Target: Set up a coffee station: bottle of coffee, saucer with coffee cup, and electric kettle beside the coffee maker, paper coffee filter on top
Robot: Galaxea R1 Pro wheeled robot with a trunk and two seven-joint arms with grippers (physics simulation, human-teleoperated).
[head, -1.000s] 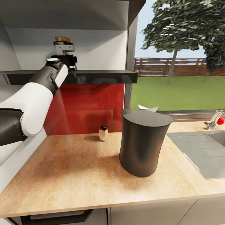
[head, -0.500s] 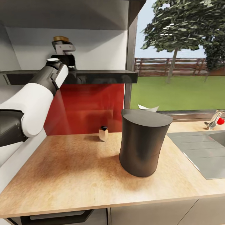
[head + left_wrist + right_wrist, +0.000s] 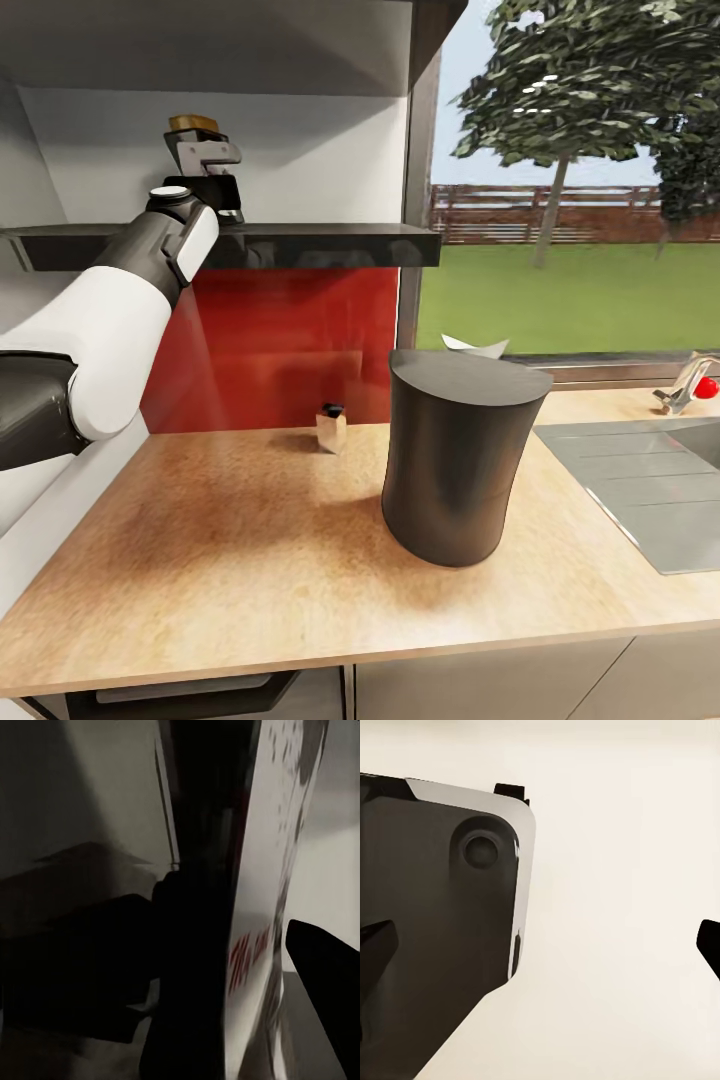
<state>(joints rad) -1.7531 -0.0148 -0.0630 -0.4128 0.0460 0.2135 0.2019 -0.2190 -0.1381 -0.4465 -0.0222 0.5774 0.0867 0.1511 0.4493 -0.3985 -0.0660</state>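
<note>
The left arm reaches up to the shelf (image 3: 330,243), its gripper (image 3: 205,160) set around the coffee bottle (image 3: 193,124), whose tan cap pokes out above the fingers. From the head view the bottle sits right between them, at the left end of the shelf against the white wall. The hold looks like a grasp for lifting the bottle down, which I take to be the step in hand. The wrist comes in level with the shelf, likely so the fingers meet the bottle's sides squarely.

The left wrist view gives what the head view cannot: the bottle's label (image 3: 259,907), white with red lettering, pressed up close, and one dark fingertip (image 3: 322,967) just beside it. The other side is lost in shadow, so I cannot tell whether the jaws have closed firmly or only bracket the bottle.

Down on the counter (image 3: 230,540) stands the dark coffee maker (image 3: 455,455), with a white paper edge (image 3: 475,347) peeking from behind its top. A small box (image 3: 331,427) sits near the red backsplash, and the sink (image 3: 650,490) lies to the right.

The right wrist view shows the right gripper (image 3: 544,945), its fingertips spread wide and holding nothing, over a pale surface with a dark panel (image 3: 435,922).
</note>
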